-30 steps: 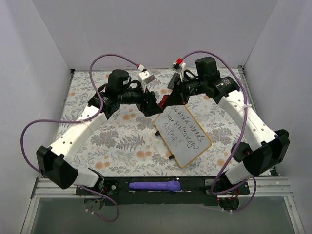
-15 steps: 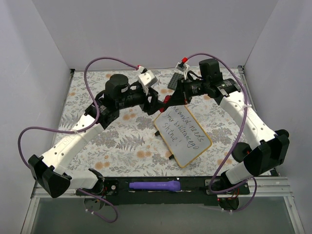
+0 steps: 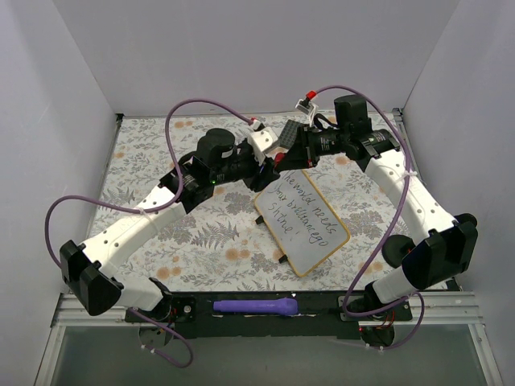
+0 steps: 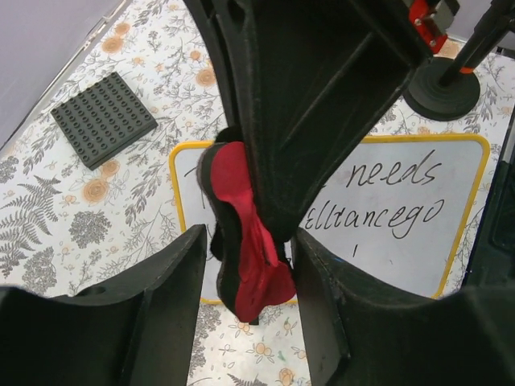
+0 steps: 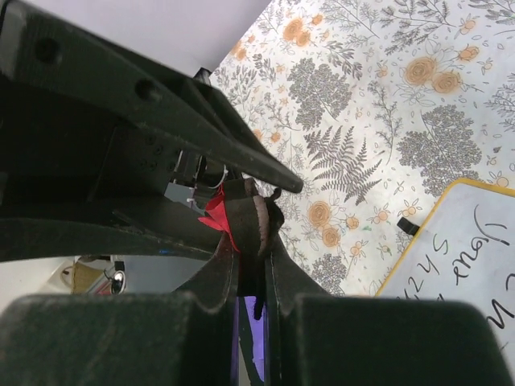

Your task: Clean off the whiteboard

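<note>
The whiteboard (image 3: pixel 302 221) lies tilted right of centre on the floral table and bears black handwriting. It also shows in the left wrist view (image 4: pixel 402 241) and the right wrist view (image 5: pixel 475 249). My right gripper (image 3: pixel 280 161) (image 5: pixel 251 245) is shut on a black-and-red eraser cloth (image 5: pixel 245 213) and holds it in the air over the board's far corner. My left gripper (image 3: pixel 268 166) (image 4: pixel 249 241) is open, with its jaws on either side of the hanging cloth (image 4: pixel 245 241) and a gap on the left side.
A dark grey studded plate (image 3: pixel 287 133) (image 4: pixel 105 118) lies beyond the board's far corner. A purple pen-like object (image 3: pixel 255 305) lies on the front rail. A black round base with a rod (image 4: pixel 447 88) stands near the board's right edge. White walls enclose the table.
My left arm has swung right and forward towards the right gripper, so its open jaws now flank the cloth. The right gripper has stayed almost in place, still holding the cloth.
</note>
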Controlling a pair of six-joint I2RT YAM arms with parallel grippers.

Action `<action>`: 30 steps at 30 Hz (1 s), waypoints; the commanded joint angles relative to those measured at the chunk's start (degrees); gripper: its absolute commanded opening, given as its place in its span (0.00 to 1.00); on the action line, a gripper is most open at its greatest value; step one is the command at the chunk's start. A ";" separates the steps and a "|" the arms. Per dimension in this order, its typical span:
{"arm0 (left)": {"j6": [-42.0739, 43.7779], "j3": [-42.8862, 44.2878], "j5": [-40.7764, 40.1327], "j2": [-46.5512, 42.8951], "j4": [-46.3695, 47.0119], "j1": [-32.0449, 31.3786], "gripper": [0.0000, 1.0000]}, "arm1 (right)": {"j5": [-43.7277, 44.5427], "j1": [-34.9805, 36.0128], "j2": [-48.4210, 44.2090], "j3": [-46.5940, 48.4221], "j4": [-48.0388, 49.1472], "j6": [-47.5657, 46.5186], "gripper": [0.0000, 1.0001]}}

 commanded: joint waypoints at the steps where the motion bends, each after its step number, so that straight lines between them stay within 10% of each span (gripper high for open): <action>1: 2.59 1.80 -4.71 0.74 -0.58 -1.31 0.41 | -2.10 -0.02 -0.13 0.06 2.37 1.24 0.01; 10: 1.54 0.57 -5.68 0.05 0.39 -1.40 0.00 | -2.02 -0.54 0.22 -0.03 2.46 1.50 0.01; 16: -0.83 -0.22 -1.73 -0.75 -3.21 -0.70 0.00 | -2.02 -5.11 0.49 1.89 1.50 0.98 0.69; 30: -9.28 14.60 21.91 16.46 -26.14 10.11 0.00 | 21.44 -8.89 -0.04 0.06 -21.53 -29.08 0.73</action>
